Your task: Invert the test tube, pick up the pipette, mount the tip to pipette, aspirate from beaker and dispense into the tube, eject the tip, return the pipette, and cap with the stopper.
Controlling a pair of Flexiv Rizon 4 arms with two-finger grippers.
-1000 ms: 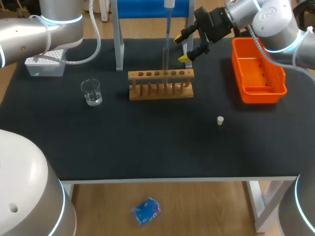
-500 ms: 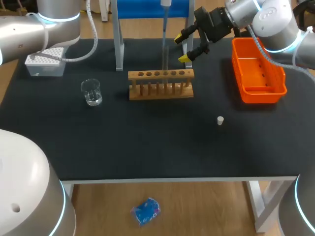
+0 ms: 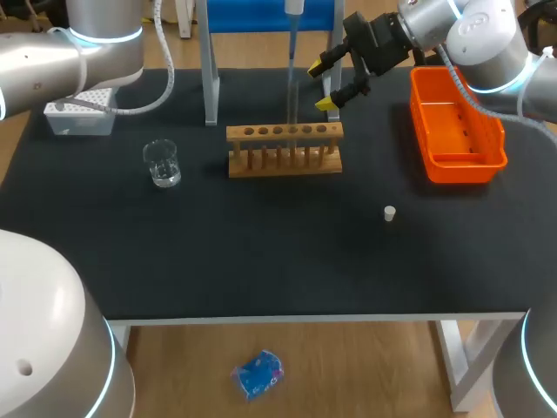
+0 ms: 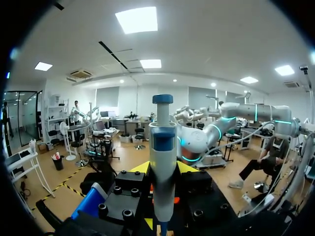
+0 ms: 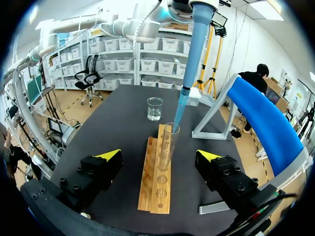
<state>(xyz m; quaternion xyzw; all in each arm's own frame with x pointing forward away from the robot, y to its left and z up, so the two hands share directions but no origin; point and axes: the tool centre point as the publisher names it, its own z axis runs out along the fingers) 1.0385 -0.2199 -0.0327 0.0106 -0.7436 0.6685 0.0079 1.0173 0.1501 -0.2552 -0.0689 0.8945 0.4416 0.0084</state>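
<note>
The tube (image 5: 168,143) is seen upright in the rack (image 3: 285,150) on the bench (image 3: 261,248), with the tip (image 5: 179,109) of the pipette (image 5: 197,44) set at its mouth, the pipette being clamped in the left claw (image 4: 162,168), while the right claw (image 5: 159,156) is held wide apart near the rack, gripping nothing.
</note>
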